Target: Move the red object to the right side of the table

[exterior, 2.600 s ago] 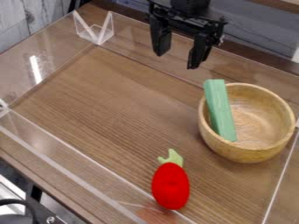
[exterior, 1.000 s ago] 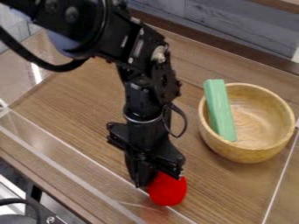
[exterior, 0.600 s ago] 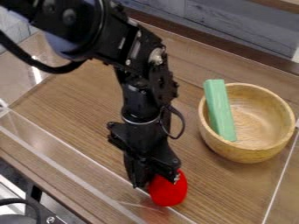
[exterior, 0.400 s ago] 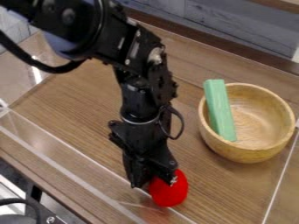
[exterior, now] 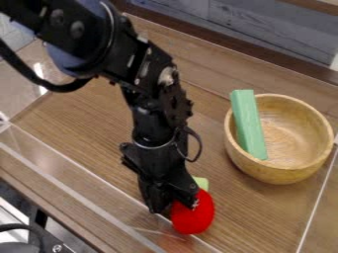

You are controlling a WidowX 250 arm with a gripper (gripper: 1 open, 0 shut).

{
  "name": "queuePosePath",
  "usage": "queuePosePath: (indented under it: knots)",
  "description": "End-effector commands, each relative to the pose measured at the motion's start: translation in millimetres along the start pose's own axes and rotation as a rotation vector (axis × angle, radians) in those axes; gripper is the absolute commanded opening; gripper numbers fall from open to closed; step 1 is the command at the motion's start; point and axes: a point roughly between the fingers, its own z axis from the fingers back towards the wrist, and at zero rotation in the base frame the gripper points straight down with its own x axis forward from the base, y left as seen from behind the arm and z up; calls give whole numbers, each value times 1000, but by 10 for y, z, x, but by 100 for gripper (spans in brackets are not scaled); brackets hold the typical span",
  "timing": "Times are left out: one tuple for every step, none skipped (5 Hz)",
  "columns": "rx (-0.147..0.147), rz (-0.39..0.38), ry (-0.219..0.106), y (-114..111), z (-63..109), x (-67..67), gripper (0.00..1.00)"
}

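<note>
**Camera view: gripper (exterior: 176, 203) at the picture-left side of the red object (exterior: 193, 213), nearer than the wooden bowl (exterior: 271, 168) and to its picture-left**

You are looking at your arm (exterior: 145, 89) reaching in from beyond and picture-left of the bowl and bending steeply down, so the gripper is pointing straight at the desk (exterior: 93, 109). Its fingertips are down beside the red object, on its picture-left side, and are covering most of the top. A scrap of the green leafy top is peeking out on the bowl side of the fingers. The red object is sitting on the desk, not lifted. It is lying closer to the camera than the bowl, apart from it, with bare wood showing between the two.

The bowl is standing upright toward the picture-right edge of the desk. A green block (exterior: 247, 122) is leaning inside it, against the rim nearest your arm, with its upper end sticking out above the rim. The low clear wall (exterior: 79, 188) is running along the desk edge on the camera side of the bowl, and the red object is resting just inside that wall. You cannot tell from this angle whether it is touching the wall.
</note>
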Motion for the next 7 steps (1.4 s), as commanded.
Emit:
queuePosePath:
  knots:
    - [7, 57, -19, 7, 26, -11, 100]
    - [18, 104, -21, 41, 32, -18, 0]
    - [28, 83, -18, -23, 18, 39, 0]
    - [39, 64, -18, -83, 12, 85, 0]
    - [46, 67, -23, -152, 51, 50, 0]
    - [47, 71, -24, -198, 87, 28, 0]
    - [46, 70, -24, -230, 110, 33, 0]
